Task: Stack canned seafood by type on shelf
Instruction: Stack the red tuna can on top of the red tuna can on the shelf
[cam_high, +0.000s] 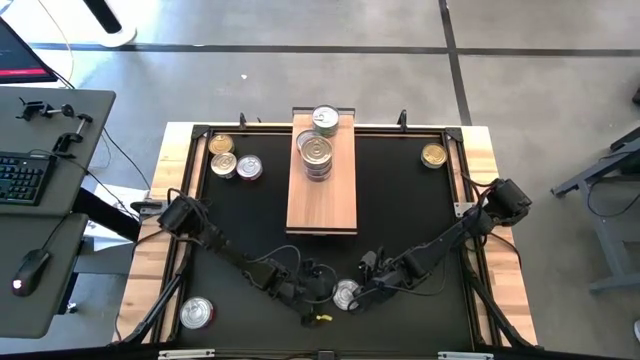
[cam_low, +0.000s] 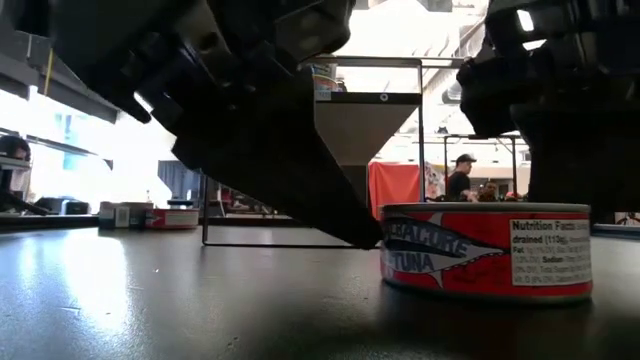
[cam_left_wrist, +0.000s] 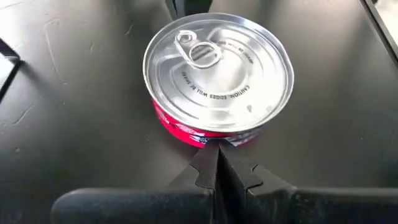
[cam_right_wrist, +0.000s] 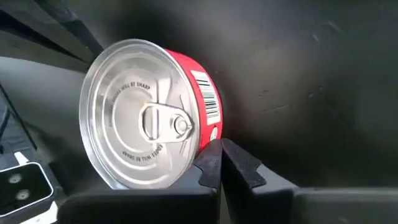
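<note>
The red-labelled tuna tin (cam_low: 487, 250) is sitting on the black bench mat with the left tool (cam_left_wrist: 217, 163) and right tool (cam_right_wrist: 221, 163) both pinched together against it, risking shoving it instead of gripping.

The red-labelled tin (cam_low: 487, 251) reads "TUNA" and "Nutrition Facts".

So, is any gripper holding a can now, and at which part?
No, nothing is held. Both the left gripper and the right gripper are shut, and their tips only meet the red side of the can on the black mat.
</note>
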